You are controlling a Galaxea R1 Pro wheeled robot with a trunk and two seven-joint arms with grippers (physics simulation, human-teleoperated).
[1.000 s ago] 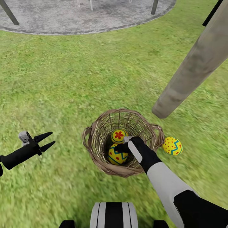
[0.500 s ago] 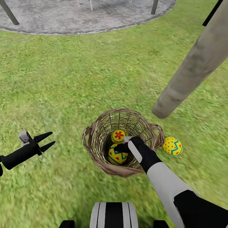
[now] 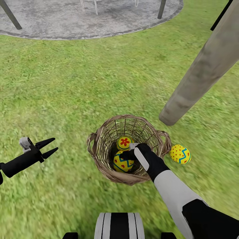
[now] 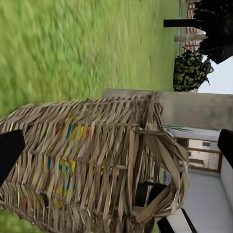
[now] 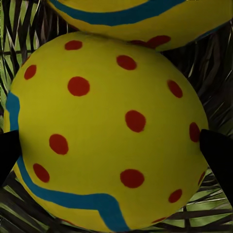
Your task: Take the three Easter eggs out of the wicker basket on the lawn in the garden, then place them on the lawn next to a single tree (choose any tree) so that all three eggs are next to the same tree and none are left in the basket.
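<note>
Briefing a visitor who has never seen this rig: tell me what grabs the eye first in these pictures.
The wicker basket sits mid-lawn with two yellow painted eggs inside, and the right gripper reaches down into it, its fingers on either side of the nearer egg. A third egg lies on the grass just outside the basket, near the pale tree trunk. The left gripper hangs open over the grass, apart from it all.

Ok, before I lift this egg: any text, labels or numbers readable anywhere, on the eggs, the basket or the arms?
None. The eggs carry only painted red dots, blue zigzags and a red flower; the wicker basket, the right gripper and the tree trunk are unmarked.
</note>
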